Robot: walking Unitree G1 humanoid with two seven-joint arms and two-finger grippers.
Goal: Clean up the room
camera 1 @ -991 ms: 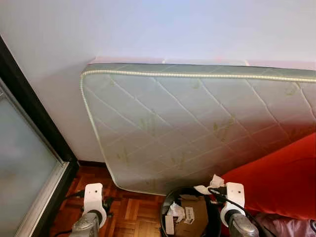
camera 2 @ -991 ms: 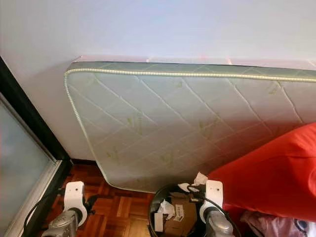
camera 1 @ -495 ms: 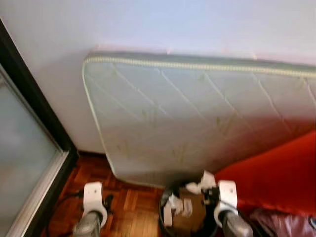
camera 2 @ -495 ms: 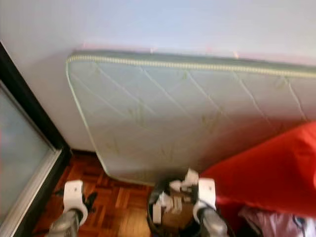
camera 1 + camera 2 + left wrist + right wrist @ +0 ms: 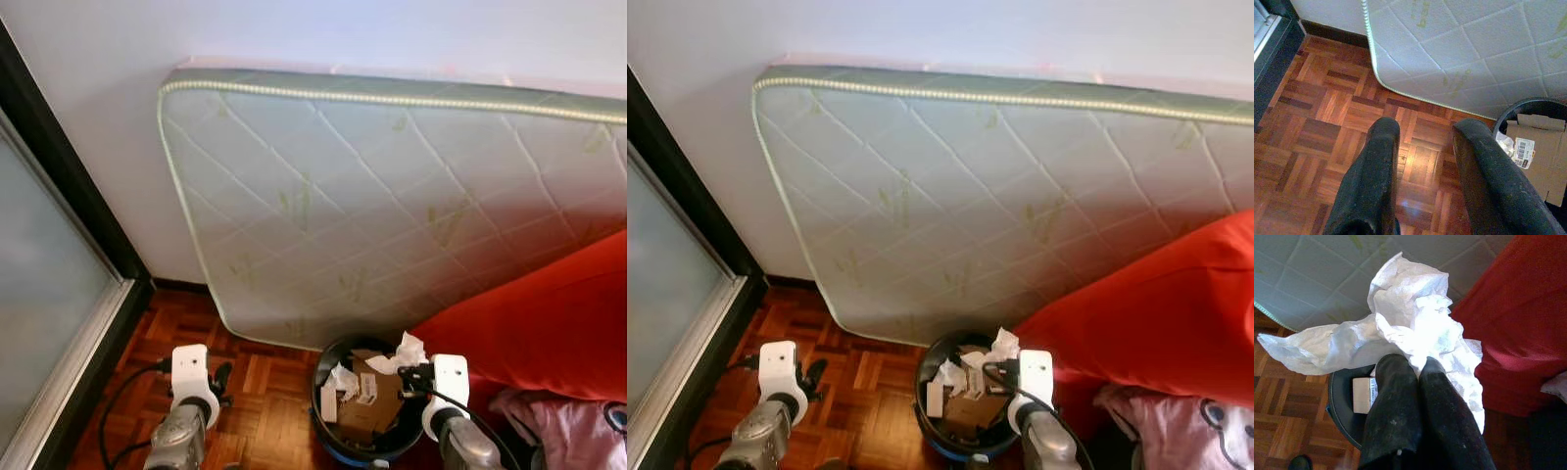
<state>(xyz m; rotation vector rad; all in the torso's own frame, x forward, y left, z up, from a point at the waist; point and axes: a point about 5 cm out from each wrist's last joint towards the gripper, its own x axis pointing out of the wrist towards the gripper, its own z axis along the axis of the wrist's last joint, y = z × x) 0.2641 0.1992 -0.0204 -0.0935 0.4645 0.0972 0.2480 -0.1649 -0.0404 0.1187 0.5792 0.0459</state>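
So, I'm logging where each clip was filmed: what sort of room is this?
Probably a bedroom or spare room in a home: a quilted mattress leans against the wall, on a parquet floor, beside a small bin of cardboard and paper.

A wooden parquet floor (image 5: pixel 265 392) of reddish-brown blocks carries everything here. A quilted mattress (image 5: pixel 392 196) stands on its long edge on the floor, tilted back against the pale wall, its rounded lower corner meeting the parquet. Just in front of that corner a round black bin (image 5: pixel 362 411) sits on the floor, holding a cardboard box (image 5: pixel 370 416) and crumpled white paper. Beside the bin a red cushion (image 5: pixel 529 323) rests. A dark door frame (image 5: pixel 69 196) meets the floor's edge.
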